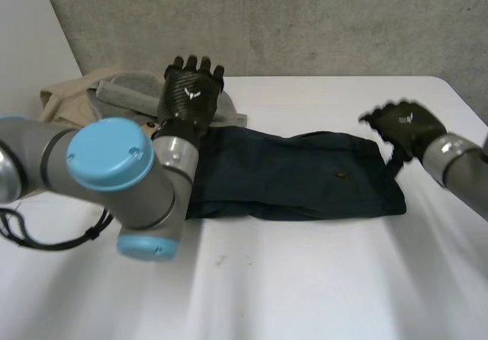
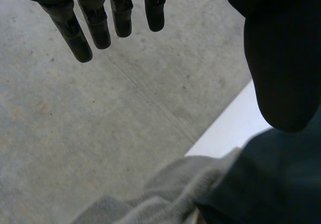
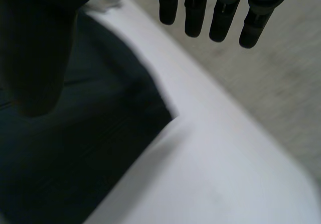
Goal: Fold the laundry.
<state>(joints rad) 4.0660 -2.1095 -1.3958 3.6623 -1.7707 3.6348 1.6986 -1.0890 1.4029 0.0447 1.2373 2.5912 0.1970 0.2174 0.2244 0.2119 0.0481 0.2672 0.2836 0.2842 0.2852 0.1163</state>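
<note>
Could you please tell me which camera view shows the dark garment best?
The head view: the dark garment lies there whole, folded into a long strip across the table. The left wrist view shows one end beside a grey cloth; the right wrist view shows a corner.

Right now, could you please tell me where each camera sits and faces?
Head view: between and behind the arms, looking down at the white table and navy garment; both arms, left hand and right hand show.
Left wrist view: past its straight fingers toward concrete and a grey cloth.
Right wrist view: past its straight fingers, over the garment's corner and table.
Shared: the navy garment.
</note>
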